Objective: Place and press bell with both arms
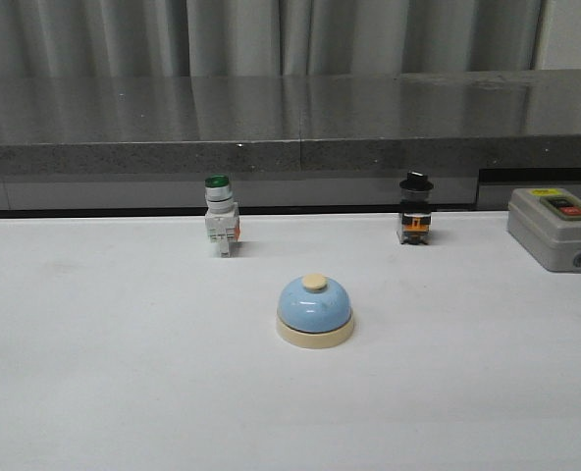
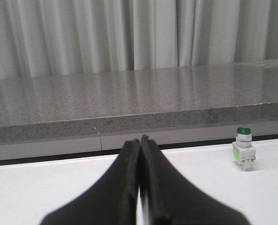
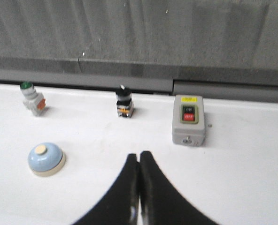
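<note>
- Light-blue bell: upright on white worktop, mid-front.
- Left claw: fingers pressed together, empty.
- Right claw: closed, empty; bell well apart, untouched.

Bell, switches on white table

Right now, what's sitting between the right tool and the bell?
Nothing: in the right wrist view only bare white table lies between the shut right tool and the bell.
</note>
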### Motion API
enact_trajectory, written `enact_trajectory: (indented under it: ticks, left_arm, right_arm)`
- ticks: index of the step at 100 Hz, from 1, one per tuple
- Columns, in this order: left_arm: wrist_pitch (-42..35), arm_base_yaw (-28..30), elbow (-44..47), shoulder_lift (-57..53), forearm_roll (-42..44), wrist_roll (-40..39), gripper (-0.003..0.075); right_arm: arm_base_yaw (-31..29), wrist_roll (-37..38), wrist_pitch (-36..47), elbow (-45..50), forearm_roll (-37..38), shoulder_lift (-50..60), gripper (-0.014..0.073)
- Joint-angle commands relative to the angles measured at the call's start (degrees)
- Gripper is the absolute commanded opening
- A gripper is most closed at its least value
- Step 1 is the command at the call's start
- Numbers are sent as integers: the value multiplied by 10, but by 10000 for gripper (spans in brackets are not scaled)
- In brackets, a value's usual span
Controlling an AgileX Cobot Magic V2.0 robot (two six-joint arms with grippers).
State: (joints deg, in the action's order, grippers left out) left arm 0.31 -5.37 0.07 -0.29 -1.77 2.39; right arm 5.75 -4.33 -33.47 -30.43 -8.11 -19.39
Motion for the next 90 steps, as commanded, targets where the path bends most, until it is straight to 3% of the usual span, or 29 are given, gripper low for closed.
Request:
enact_trajectory:
  ticks: [1,19,70,90]
  left_arm:
    - [-41,0,24,-17,-1,-5,-20]
    - [-41,0,24,-17,-1,-5,-20]
    - [-41,0,24,-17,-1,-5,-20]
    - [-41,0,24,-17,-1,-5,-20]
  right_arm:
    - [-3,1,-32,-66,-1,-54,-60]
    - [-3,1,-70,-121,-14,-137,-60]
    - [1,-13,-87,-138,-59,-303,-60]
    - [46,-26,-91,-180,-60,-405,-60]
